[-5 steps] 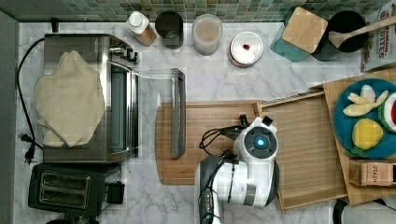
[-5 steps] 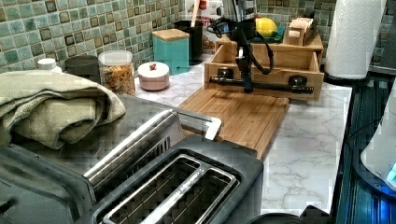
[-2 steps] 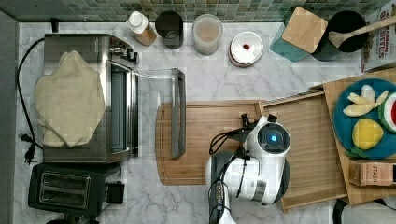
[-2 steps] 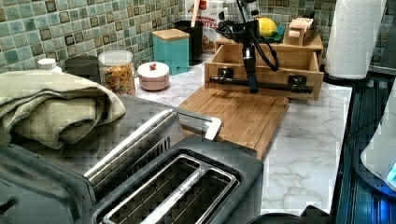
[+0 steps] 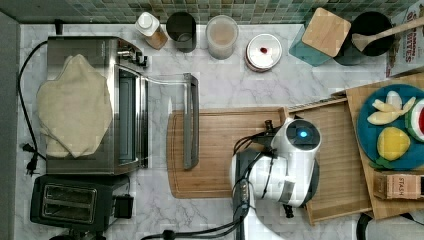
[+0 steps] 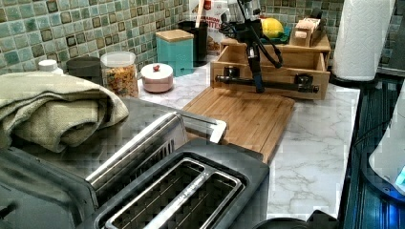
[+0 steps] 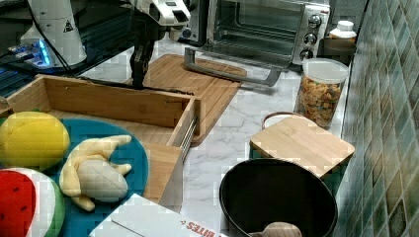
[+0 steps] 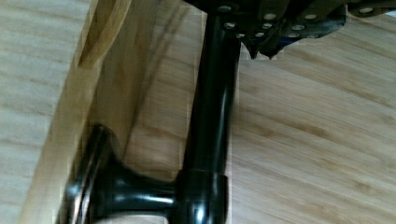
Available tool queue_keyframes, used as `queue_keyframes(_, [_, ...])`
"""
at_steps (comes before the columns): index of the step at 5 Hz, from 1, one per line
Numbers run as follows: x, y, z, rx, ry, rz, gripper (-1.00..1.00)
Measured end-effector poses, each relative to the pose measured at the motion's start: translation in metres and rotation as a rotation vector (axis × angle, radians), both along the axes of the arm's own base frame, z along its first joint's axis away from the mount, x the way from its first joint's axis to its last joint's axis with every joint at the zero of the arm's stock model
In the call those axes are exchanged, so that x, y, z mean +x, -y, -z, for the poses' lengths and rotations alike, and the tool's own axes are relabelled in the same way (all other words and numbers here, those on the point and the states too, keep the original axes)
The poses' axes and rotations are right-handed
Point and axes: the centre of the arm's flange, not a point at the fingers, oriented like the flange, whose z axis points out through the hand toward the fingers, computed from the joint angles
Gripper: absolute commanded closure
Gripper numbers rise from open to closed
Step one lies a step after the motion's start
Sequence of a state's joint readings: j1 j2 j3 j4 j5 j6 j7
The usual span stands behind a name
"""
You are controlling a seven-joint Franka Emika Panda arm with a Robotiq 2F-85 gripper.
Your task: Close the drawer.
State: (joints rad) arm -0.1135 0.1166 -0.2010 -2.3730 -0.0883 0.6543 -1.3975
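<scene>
Black hand (image 6: 258, 81) at the handle of the bamboo drawer (image 6: 286, 64).

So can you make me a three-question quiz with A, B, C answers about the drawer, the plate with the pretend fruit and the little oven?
1. Where are the robot's fingers?
A. at the drawer's black handle bar
B. inside the toaster
C. over the paper towel roll

2. What colour is the plate under the toy fruit?
A. red
B. blue
C. white

3. What state is the drawer in?
A. pushed fully shut
B. lifted out onto the floor
C. pulled partly open

Answers:
1 A: the left view shows the fingers down at the handle bar on the drawer's front.
2 B: the top view shows a blue plate.
3 C: the top view shows the drawer's bare inside sticking out over the cutting board.
</scene>
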Motion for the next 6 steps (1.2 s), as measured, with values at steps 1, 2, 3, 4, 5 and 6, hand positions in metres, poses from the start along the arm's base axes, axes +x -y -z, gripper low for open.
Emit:
queue_keyframes(1, [0.005, 0.037, 0.0, -0.015, 0.004, 0.007, 1.0])
queue_keyframes(2, [0.003, 0.082, -0.005, -0.05, 0.061, 0.082, 1.0])
queue_keyframes(3, [-0.004, 0.128, -0.01, -0.083, 0.137, 0.161, 1.0])
queue_keyframes(4, [-0.003, 0.157, -0.009, -0.127, 0.205, 0.193, 1.0])
queue_keyframes(5, [0.001, 0.155, -0.008, -0.171, 0.203, 0.163, 1.0])
queue_keyframes(6, [0.005, 0.149, -0.008, -0.185, 0.192, 0.133, 1.0])
